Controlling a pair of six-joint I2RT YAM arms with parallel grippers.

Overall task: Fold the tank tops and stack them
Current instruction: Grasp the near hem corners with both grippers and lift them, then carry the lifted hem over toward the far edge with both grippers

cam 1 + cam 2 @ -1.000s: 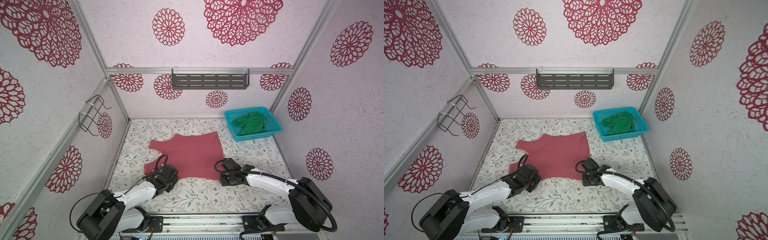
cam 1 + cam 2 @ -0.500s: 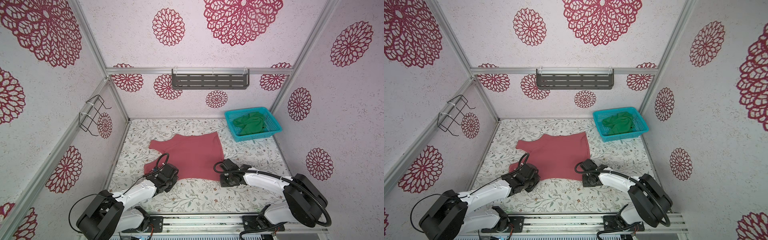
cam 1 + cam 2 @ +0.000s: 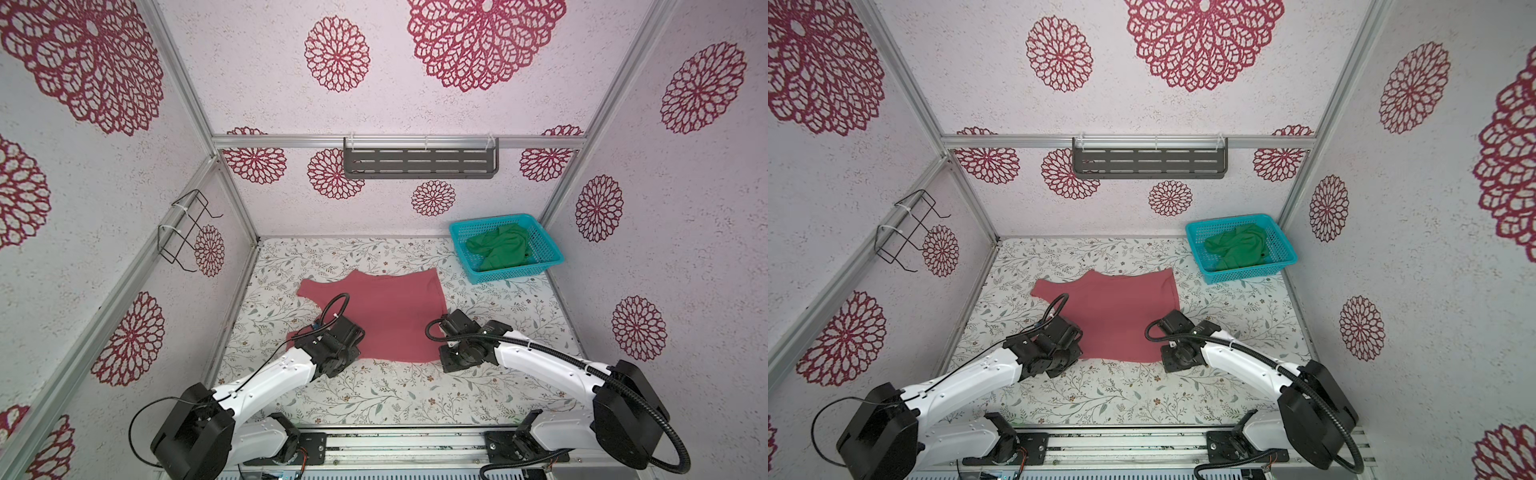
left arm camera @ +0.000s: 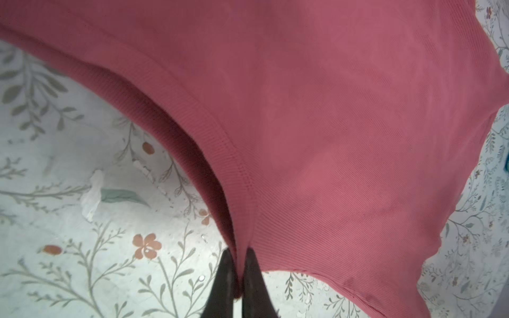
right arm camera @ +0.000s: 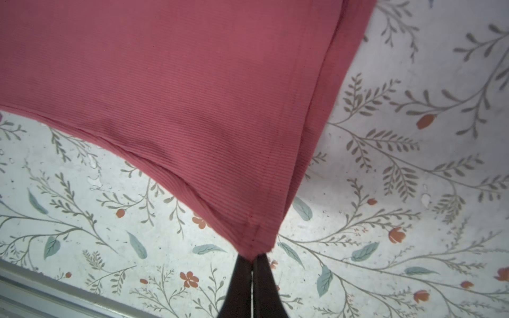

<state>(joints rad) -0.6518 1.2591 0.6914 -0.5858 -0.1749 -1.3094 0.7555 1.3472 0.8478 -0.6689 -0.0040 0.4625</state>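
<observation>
The dusty pink-red tank top (image 3: 386,316) (image 3: 1121,316) lies spread in the middle of the floral table. My left gripper (image 4: 239,254) is shut on a ribbed hem fold of its near left side (image 4: 330,137); in both top views it sits at that edge (image 3: 358,332) (image 3: 1077,332). At the near right corner of the cloth (image 5: 192,82), my right gripper (image 5: 252,256) is shut on the very tip, seen in both top views (image 3: 442,353) (image 3: 1165,353). The bright green tank top (image 3: 500,251) (image 3: 1239,247) lies crumpled in the basket.
The turquoise mesh basket (image 3: 515,276) (image 3: 1250,277) stands at the back right corner. A grey slotted shelf (image 3: 419,162) hangs on the back wall and a black wire rack (image 3: 187,228) on the left wall. A metal rail (image 3: 395,444) runs along the table's front edge.
Both grippers have closed on the pink-red tank top's near edge. The arms have risen a little, lifting that edge, and the cloth's far edge has drawn slightly toward the front.
</observation>
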